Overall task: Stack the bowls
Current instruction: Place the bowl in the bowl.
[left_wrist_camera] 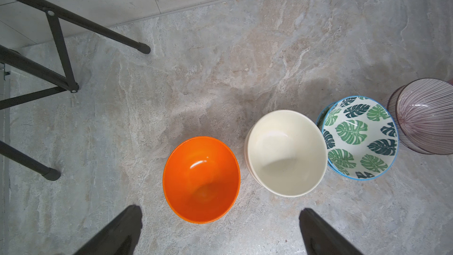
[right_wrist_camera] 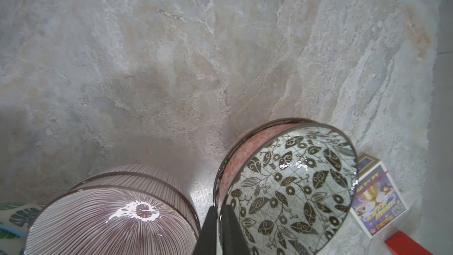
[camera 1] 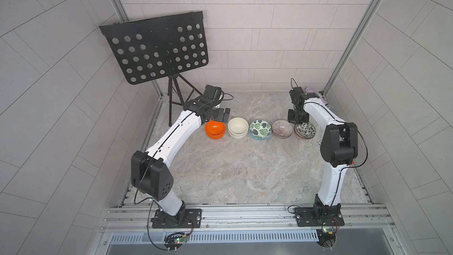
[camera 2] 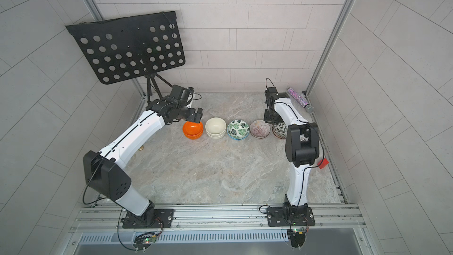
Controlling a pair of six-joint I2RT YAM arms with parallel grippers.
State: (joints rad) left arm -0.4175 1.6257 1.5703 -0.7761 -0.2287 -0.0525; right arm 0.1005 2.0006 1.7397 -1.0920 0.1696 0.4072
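Right wrist view shows my right gripper [right_wrist_camera: 219,210] pinched on the rim of the dark leaf-patterned bowl [right_wrist_camera: 294,187], nested at the row's right end beside the purple striped bowls [right_wrist_camera: 117,217]. My left gripper [left_wrist_camera: 220,226] hangs spread wide over the stacked orange bowls [left_wrist_camera: 201,180] at the left end.
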